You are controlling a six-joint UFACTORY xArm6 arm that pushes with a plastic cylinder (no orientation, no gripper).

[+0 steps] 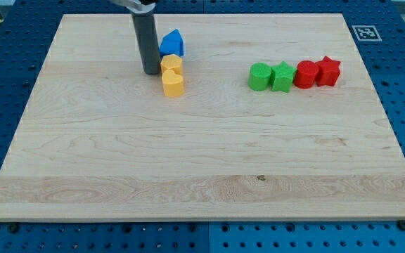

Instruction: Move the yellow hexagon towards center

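Two yellow blocks stand touching in the upper left part of the board: an upper one [171,65] and a lower one [174,82]. The upper one is the hexagon. A blue block [172,44] touches the upper yellow block from above. My tip [150,72] rests on the board just left of the upper yellow block, close to it or touching it. The dark rod rises from the tip to the view's top.
A row of touching blocks lies right of centre: a green round block [260,76], a green star [283,76], a red round block [305,74] and a red star [328,71]. The wooden board [202,176] lies on a blue perforated table.
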